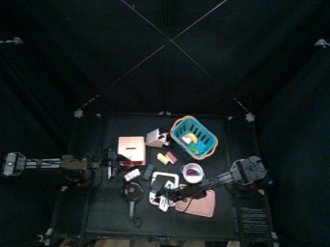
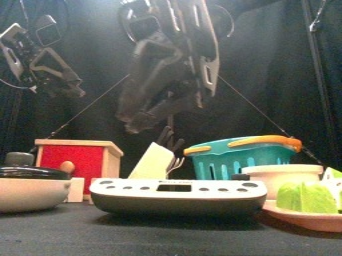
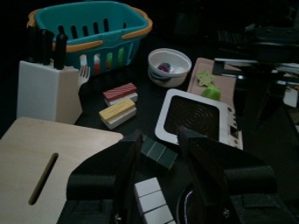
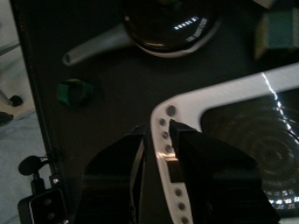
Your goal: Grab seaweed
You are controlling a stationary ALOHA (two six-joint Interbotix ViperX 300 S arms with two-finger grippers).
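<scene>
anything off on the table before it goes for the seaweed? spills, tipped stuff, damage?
Nothing stands out. The teal basket, white knife block, small bowl and toy induction cooktop all sit upright and intact, and the pan lies flat. No spill shows on the table.

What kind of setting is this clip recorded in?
Probably a mock kitchen counter set up in a curtained robot test pen: a toy induction cooktop, a knife block, a teal basket and a pan crowd a small black table.
</scene>
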